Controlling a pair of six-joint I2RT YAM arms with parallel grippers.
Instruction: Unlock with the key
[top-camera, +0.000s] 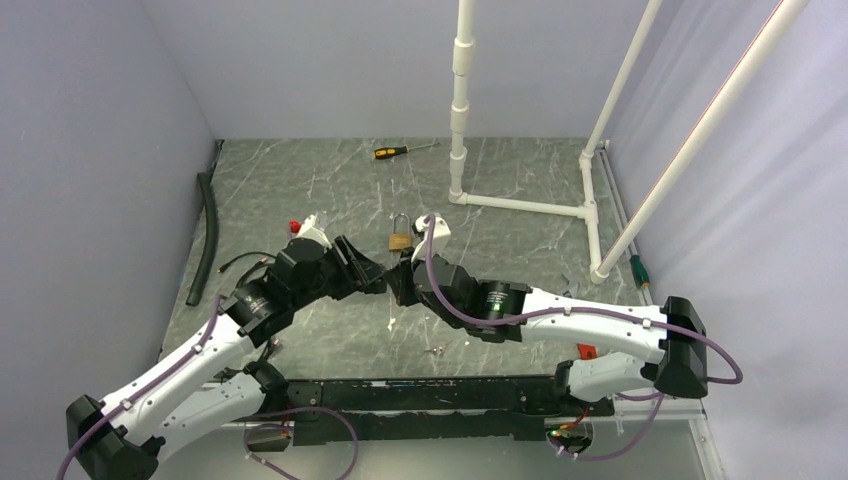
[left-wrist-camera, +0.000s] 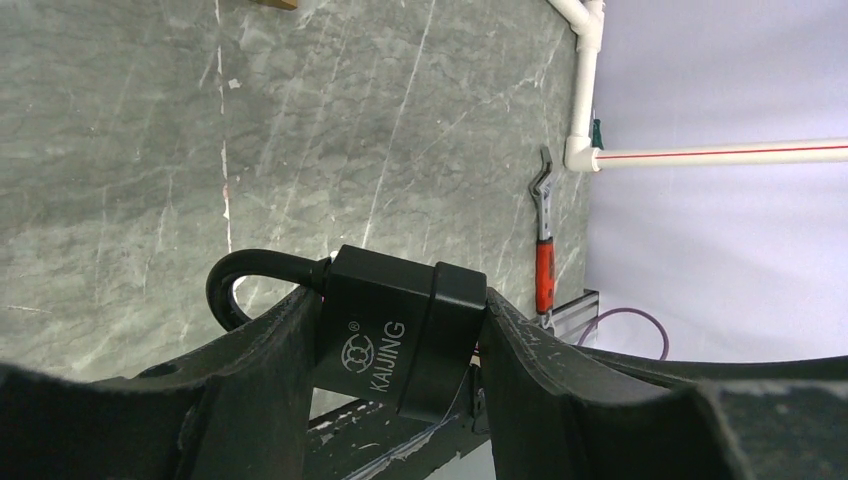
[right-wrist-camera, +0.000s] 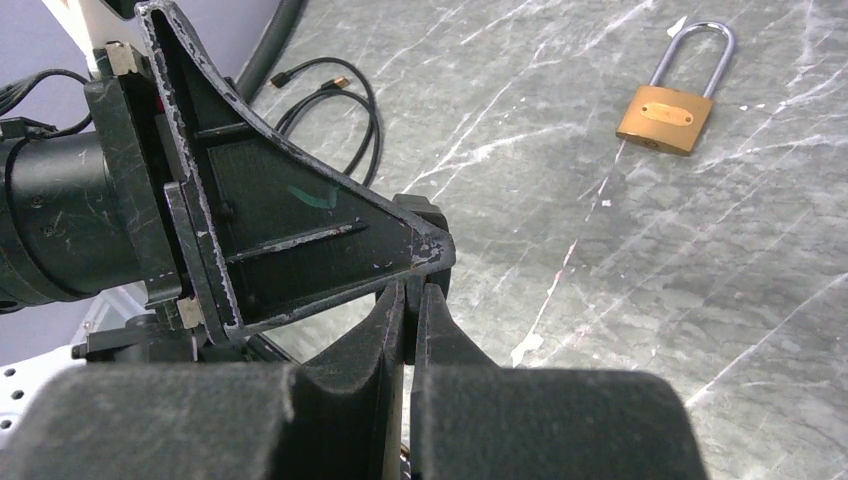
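**Top view.** I am seeing both arms reaching toward mid-table, with the left gripper (top-camera: 377, 277) and the right gripper (top-camera: 399, 283) meeting tip to tip. One brass lock (top-camera: 399, 240) is lying flat on the table (top-camera: 330, 190) just beyond them, its shackle pointing to the far side. One screwdriver (top-camera: 398, 151) with a yellow-and-black handle is lying near the far edge. One black hose (top-camera: 205, 235) is running along the left wall. One white pipe frame (top-camera: 520, 205) is standing at the far right. I am reading no writing from this height.

**Left wrist.** The left fingers (left-wrist-camera: 270, 370) are clamping one black lock (left-wrist-camera: 395, 335) by its body and holding it clear above the table. Its shackle (left-wrist-camera: 245, 280) is sticking out to the left in this view. White lettering on the body is reading "KAIJING", under a round logo with an ® mark. One red-handled tool (left-wrist-camera: 543, 265) is lying on the table near the pipe frame.

**Right wrist.** The right fingers (right-wrist-camera: 385, 330) are pressing flat against each other, fully clenched. Their tips are sitting right at the tip of the left gripper's near finger. Whether a key is pinched between them I cannot tell. The brass lock is lying well beyond, and the plate on its face is too small to read. One black cable (right-wrist-camera: 335, 95) is looping on the table at the far left.

**Count.** I am counting two locks, one brass on the table and one black in the left grip.
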